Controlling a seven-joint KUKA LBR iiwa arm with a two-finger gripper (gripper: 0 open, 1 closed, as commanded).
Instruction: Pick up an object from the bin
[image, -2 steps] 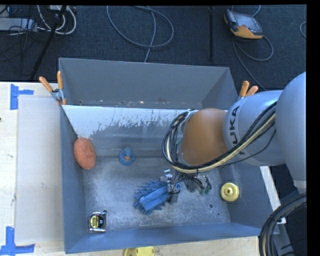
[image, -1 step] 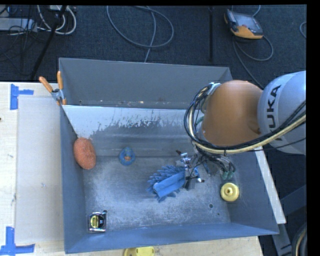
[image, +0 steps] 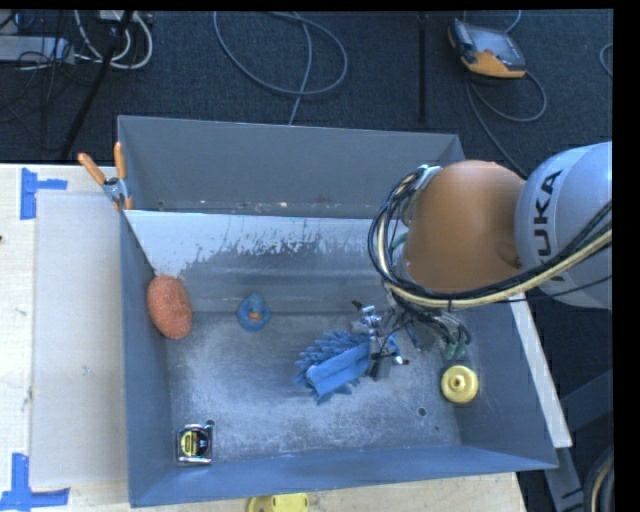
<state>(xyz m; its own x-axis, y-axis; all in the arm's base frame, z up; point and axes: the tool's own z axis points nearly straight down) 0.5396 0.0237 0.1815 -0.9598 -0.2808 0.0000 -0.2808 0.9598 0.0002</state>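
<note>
My gripper (image: 378, 350) reaches down under the orange wrist cover at the bin's middle right. Its dark fingers stand at the right end of a blue ragged, brush-like thing (image: 335, 367) that lies on the floor near the centre. I cannot make out whether that thing is between the fingers. A yellow round knob-like piece (image: 459, 384) lies just right of the gripper, apart from it.
An orange-brown oval lump (image: 170, 307) leans at the left wall. A small blue round thing with an orange spot (image: 253, 313) sits near the back centre. A small tape measure (image: 195, 442) lies at the front left corner.
</note>
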